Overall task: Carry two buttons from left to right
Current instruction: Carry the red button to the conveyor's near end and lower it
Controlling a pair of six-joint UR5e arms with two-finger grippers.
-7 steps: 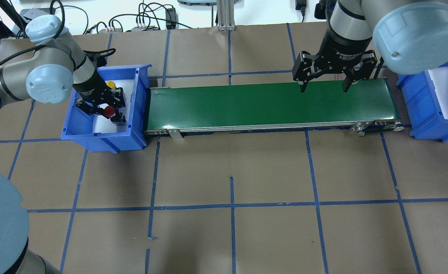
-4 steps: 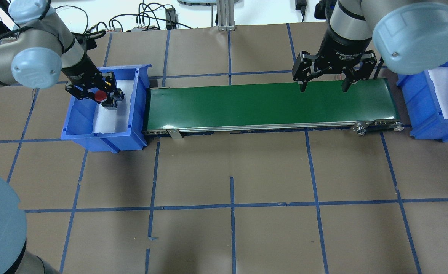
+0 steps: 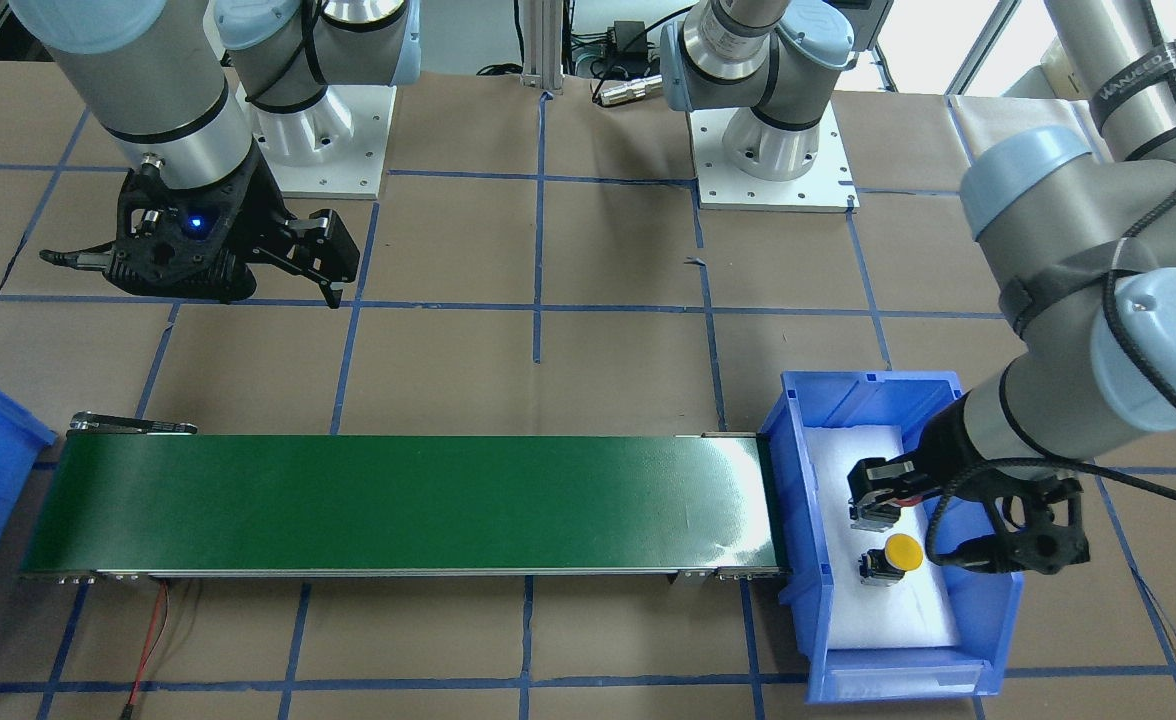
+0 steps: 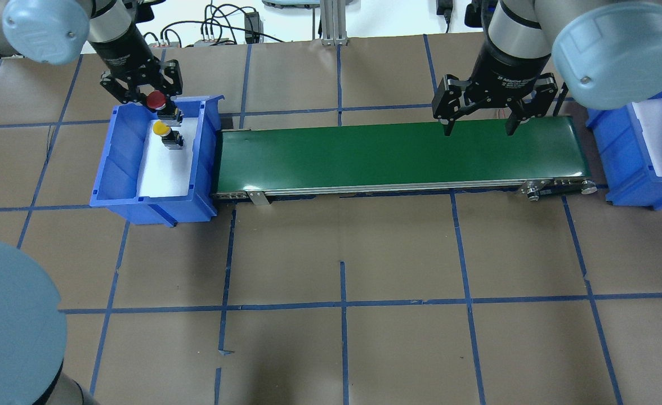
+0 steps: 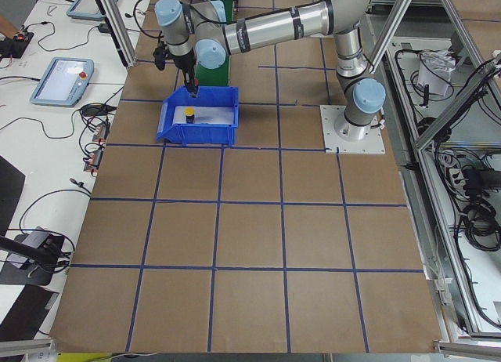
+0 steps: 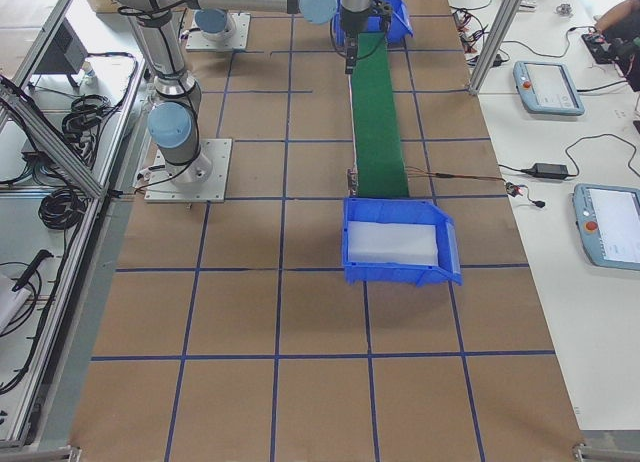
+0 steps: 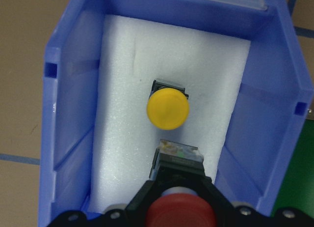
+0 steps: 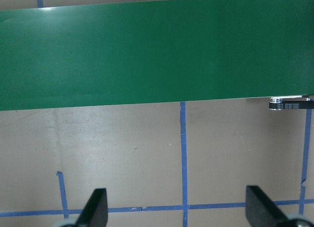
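Having risen from the blue bin [image 4: 118, 163], the left gripper [image 4: 150, 97] pinches the red button [image 7: 180, 214] aloft, conveyor belt [image 4: 393, 152] likely next; the right gripper's [image 4: 479, 133] jaws stay spread.

Overhead exterior: high behind the robot, facing forward and down on the brown paper-covered surface [image 4: 342, 253], with the long green conveyor belt [image 4: 398, 154] lying across it.
Exterior front-facing: from the opposite side, facing the robot, steeply down; the same belt, mirrored.
Exterior left: far off, at the end by the blue plastic foam-lined bin [image 5: 200, 132], looking along the surface.
Exterior right: far off at the other end, with a second blue plastic bin [image 6: 400, 274] nearest.
Left wrist-mounted: very near, straight down into the first bin, past the left claw [image 7: 180, 200] gripping the red mushroom-capped button [image 7: 181, 218].
Right wrist-mounted: near, looking down on the belt's edge.
Shared: both high views take in the whole belt.
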